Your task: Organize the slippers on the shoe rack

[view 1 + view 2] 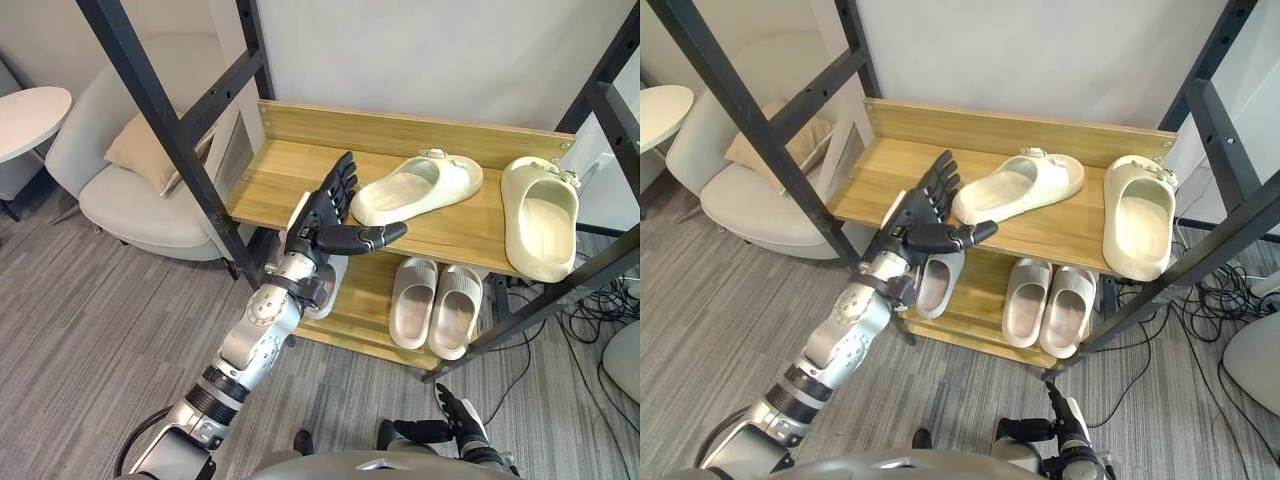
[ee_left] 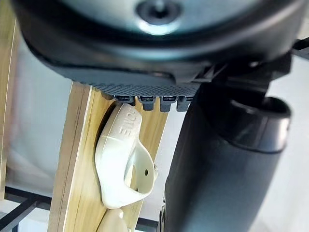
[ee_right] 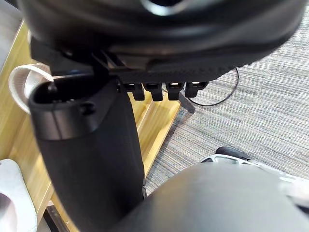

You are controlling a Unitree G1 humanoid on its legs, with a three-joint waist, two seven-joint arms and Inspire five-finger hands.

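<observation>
The left hand point(image 1: 322, 215) is held open and empty, fingers straight, and a cream slipper point(image 1: 415, 187) is seen just beyond its thumb.

My left hand point(image 1: 325, 215) is black. One top slipper point(image 1: 415, 187) and its mate point(image 1: 541, 215) are cream. The lower pair point(image 1: 413, 300) looks pale greige, though shaded. The rack shelf point(image 1: 290, 170) is honey wood-grain, the frame point(image 1: 170, 120) black, and the carpet point(image 1: 90, 320) streaked grey.

I read two slippers on the shoe rack's upper shelf point(image 1: 290, 175): the middle slipper point(image 1: 415, 187) lies aslant, the end slipper point(image 1: 541, 215) sits at the right end. On the lower shelf point(image 1: 365, 300) a slipper pair point(image 1: 437, 305) stands side by side, with another slipper point(image 1: 937, 280) showing to its left. An armchair point(image 1: 130, 200) holding a cushion point(image 1: 150, 150) stands left of the rack.
</observation>
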